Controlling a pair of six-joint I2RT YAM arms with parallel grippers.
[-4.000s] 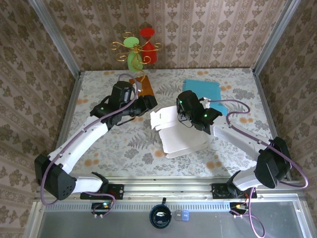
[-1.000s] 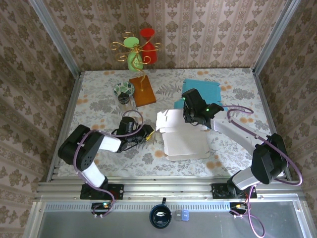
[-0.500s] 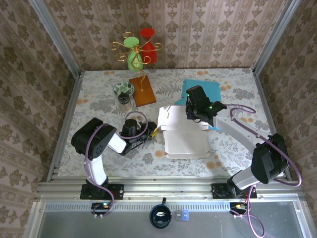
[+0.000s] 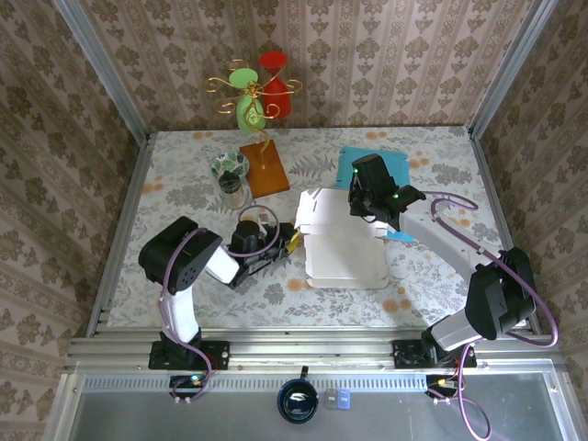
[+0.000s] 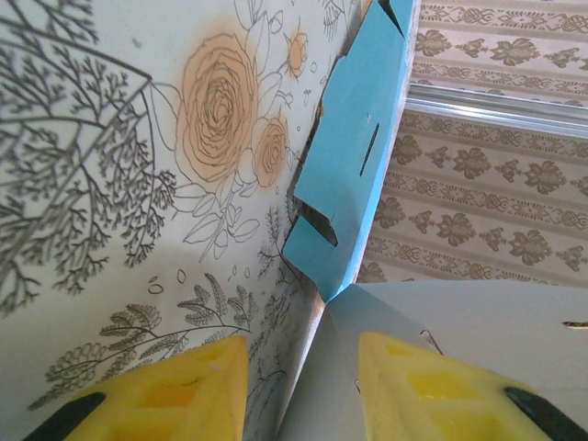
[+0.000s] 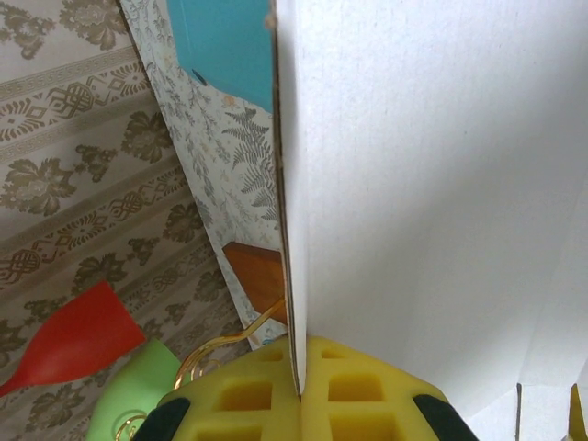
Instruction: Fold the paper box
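Observation:
The white paper box (image 4: 345, 259) lies half-folded at mid-table, its rear panel (image 4: 322, 208) raised. My right gripper (image 4: 356, 204) reaches in from the front right and is shut on that panel; in the right wrist view its yellow pads (image 6: 248, 400) pinch the panel's thin edge (image 6: 285, 230). My left gripper (image 4: 291, 242) lies low at the box's left edge. In the left wrist view its yellow fingertips (image 5: 161, 390) stand apart, and the edge of a white panel (image 5: 459, 322) runs up between them untouched.
A blue flat sheet (image 4: 378, 165) lies behind the box, also seen as the blue sheet (image 5: 354, 156). A brown wooden base (image 4: 264, 168) with a gold wire stand, green and red shapes (image 4: 259, 87), and a small glass bowl (image 4: 229, 166) sit at the back left.
My left gripper has slid right up to the box's left edge and closed a little. My right gripper has drawn the rear panel to the right.

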